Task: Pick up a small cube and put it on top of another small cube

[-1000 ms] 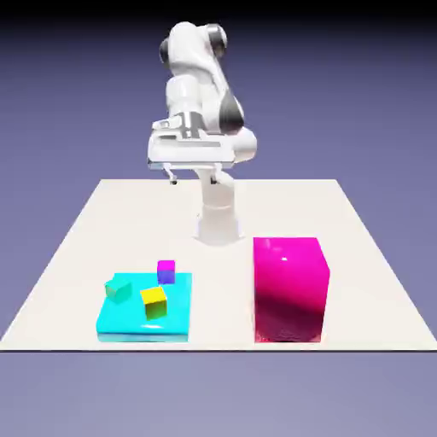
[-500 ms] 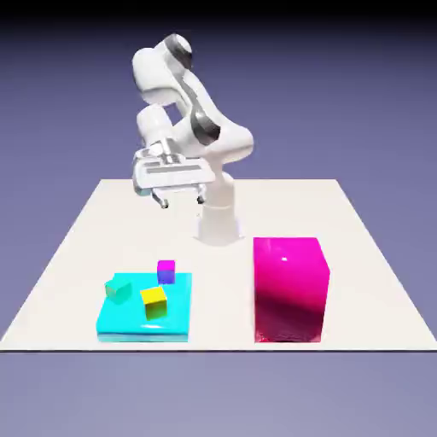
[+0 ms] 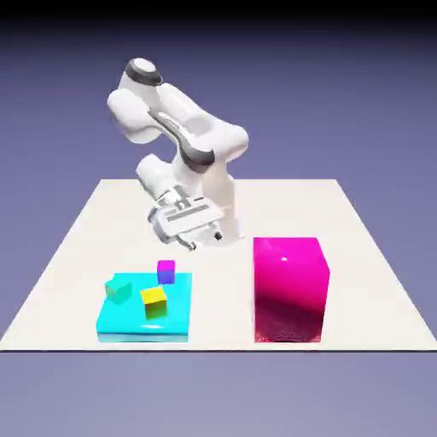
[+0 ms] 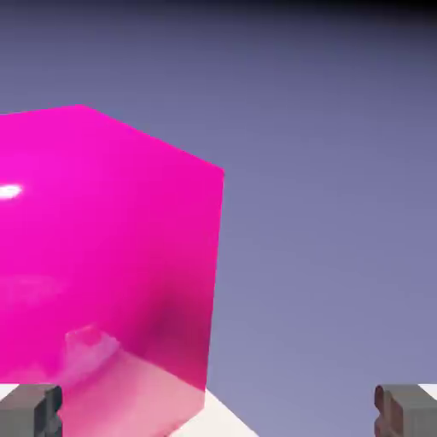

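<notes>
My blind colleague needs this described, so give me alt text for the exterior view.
A white robot arm holds its open, empty gripper above a pale table. On the exterior view's left, teal, yellow and purple cubes sit on or beside a cyan slab; a large magenta block stands right.

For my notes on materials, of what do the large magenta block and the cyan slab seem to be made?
Magenta block: perhaps glossy plastic or polished acrylic; it has a bright highlight and mirror-like reflections.

Cyan slab: possibly smooth, shiny plastic; pale glints run along its front edge.
</notes>
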You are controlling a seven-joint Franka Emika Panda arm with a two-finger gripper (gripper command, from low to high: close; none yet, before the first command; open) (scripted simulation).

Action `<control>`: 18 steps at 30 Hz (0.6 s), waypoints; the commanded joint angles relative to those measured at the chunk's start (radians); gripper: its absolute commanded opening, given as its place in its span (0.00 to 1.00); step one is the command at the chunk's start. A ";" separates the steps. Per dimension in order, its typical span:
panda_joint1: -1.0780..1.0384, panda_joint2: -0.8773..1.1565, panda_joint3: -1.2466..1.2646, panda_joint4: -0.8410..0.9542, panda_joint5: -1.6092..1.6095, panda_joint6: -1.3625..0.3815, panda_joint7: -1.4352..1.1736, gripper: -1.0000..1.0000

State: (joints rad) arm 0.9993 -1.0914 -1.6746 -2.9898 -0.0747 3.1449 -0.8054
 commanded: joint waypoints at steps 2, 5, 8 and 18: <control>0.043 -0.023 -0.073 -0.008 -0.003 0.005 -0.067 0.50; 0.107 -0.056 -0.181 -0.019 -0.008 0.012 -0.167 0.50; 0.171 -0.090 -0.290 -0.031 -0.013 0.019 -0.268 0.50; 0.385 -0.203 -0.652 -0.070 -0.029 0.042 -0.602 0.50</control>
State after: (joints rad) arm 1.3840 -1.2946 -2.3269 -3.0598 -0.1038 3.1870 -1.4078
